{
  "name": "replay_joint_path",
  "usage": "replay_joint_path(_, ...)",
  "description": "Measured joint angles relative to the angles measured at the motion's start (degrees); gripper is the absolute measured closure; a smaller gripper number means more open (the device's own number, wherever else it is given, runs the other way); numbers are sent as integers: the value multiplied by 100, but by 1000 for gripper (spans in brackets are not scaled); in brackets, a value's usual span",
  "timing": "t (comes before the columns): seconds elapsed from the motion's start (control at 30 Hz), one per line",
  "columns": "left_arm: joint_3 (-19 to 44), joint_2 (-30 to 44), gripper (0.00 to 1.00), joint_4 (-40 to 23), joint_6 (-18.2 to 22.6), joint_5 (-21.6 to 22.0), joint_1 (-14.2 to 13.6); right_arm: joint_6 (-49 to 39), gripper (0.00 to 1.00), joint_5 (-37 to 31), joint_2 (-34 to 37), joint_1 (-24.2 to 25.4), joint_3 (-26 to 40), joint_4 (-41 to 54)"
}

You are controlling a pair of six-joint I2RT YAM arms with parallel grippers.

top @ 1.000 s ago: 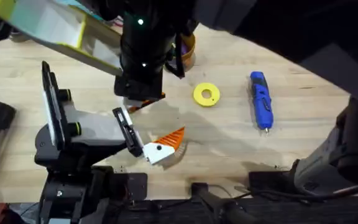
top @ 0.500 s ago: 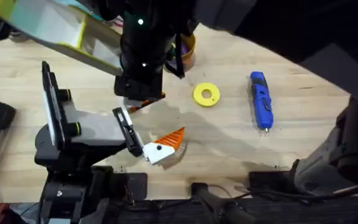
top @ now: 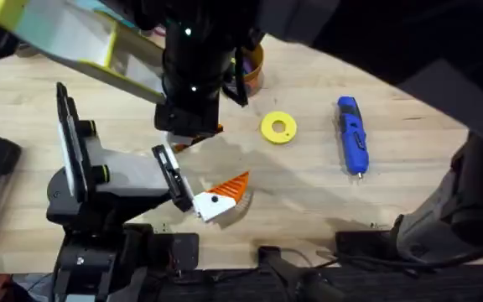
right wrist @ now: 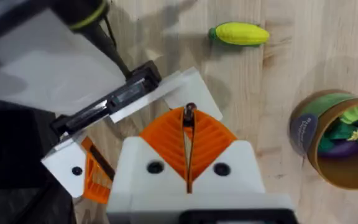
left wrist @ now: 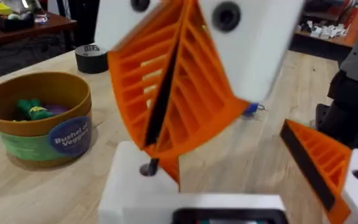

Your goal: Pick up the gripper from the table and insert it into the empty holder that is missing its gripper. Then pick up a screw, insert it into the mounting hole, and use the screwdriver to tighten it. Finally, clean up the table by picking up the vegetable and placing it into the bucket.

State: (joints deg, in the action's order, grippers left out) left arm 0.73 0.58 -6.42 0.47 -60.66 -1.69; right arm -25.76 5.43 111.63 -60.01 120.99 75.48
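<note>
the right gripper (right wrist: 187,134), pads pressed flat together on a small dark screw (right wrist: 189,112), hangs over the white holder (right wrist: 185,87); whether the left gripper (left wrist: 166,118) is closed cannot be told. the screw looks rigid, light and slippery, best pinched by its shank. the vegetable (right wrist: 238,33) lies near the bucket (right wrist: 328,146).

Right gripper (right wrist: 188,146) (pads pinching a screw (right wrist: 189,114)), vegetable (right wrist: 238,33), bucket (right wrist: 309,134)

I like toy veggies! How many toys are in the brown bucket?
2: a green toy and a purple toy, lying next to each other inside the bucket. More may be hidden underneath them.
</note>
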Motion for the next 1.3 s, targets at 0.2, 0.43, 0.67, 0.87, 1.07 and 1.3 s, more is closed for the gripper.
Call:
replay_joint_path(0.2,0,0,15,-2,-6,-2,2,0,995,0,161,-13,0,-7)
replay_joint_path(0.43,0,0,15,-3,-7,-21,0,0,995,-2,199,-26,4,-13)
replay_joint_path(0.67,0,0,15,-2,-7,-20,0,0,995,-2,199,-26,4,-15)
replay_joint_path(0.87,0,0,15,-2,-7,-22,0,0,995,-2,199,-26,4,-14)
replay_joint_path(1.07,0,0,15,-3,-4,-20,2,18,230,-95,199,-16,12,26)
replay_joint_path(1.3,0,0,15,-4,-4,-22,2,0,8,-173,199,46,46,31)
